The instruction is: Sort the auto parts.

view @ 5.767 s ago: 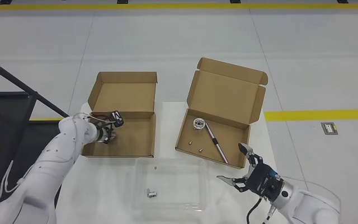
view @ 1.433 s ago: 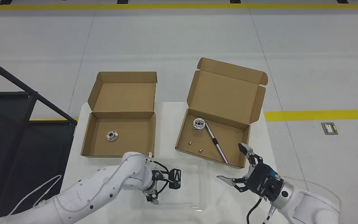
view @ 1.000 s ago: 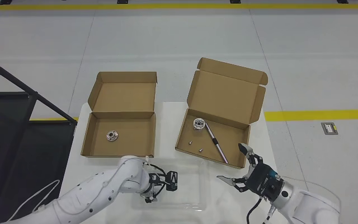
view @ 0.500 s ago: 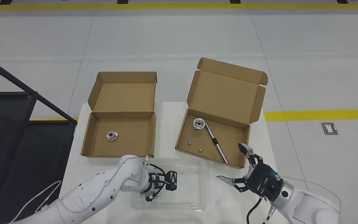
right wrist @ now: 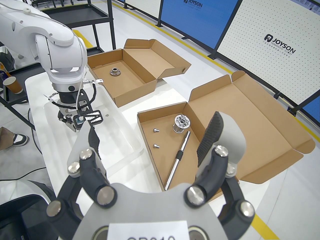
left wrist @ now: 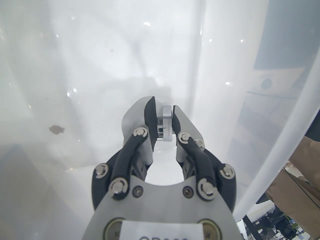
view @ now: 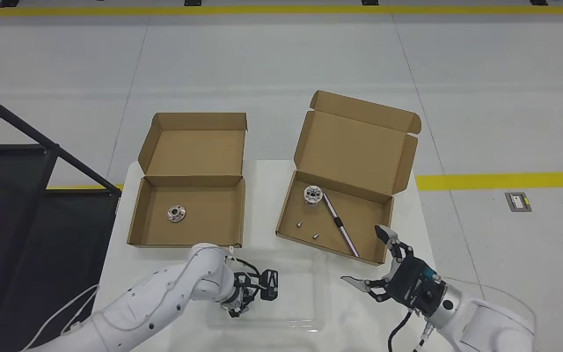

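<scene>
My left pincer (left wrist: 163,112) sits low inside the clear tray (view: 295,273) at the near edge of the tabletop (view: 264,189). It is narrowed onto a small metal fitting (left wrist: 167,128), pads on its two opposite faces so it can't twist out. Can't tell if the fitting touches the tray floor or hangs just above it. I judge this as the grab step, with the lift out of the tray not yet done. The left box (view: 215,224) beyond the tray holds one flanged hub (view: 177,212). The right box (view: 365,211) holds a round hub (view: 312,193), a rod (view: 339,225) and two small bolts (view: 299,223). Both lids are folded back, so parts can go straight down into them. Which box this fitting belongs in, I can't say. My right pincer (view: 361,254) is spread wide and empty, near the right box's near corner, probably parked there to stay clear of the left arm. Risks: the fitting is small and smooth and may slip, and I need to clear the tray wall on the way up.
</scene>
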You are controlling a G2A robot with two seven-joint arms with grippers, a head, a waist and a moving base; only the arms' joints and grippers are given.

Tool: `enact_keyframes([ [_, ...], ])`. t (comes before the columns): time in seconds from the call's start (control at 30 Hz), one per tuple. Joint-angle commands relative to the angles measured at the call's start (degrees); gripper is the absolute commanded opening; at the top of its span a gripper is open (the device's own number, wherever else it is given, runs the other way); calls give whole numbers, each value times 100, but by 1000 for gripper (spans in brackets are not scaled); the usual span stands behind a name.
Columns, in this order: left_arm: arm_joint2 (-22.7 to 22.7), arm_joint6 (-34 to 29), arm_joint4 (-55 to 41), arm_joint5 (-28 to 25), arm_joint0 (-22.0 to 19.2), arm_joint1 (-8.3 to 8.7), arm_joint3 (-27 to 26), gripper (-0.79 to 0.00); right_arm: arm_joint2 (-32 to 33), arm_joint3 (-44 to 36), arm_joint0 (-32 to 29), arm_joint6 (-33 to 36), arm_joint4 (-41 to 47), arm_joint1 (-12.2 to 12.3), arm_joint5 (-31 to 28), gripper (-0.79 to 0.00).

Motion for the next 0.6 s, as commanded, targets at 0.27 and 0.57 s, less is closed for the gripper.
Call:
enact_keyframes([
  [0.27,-124,-77,-26,-48,21,-40,-16,-785,0,0,0,0,0,0,0,0],
  [0.57,-887,111,-212,-104,150,365,-933,-785,0,0,0,0,0,0,0,0],
])
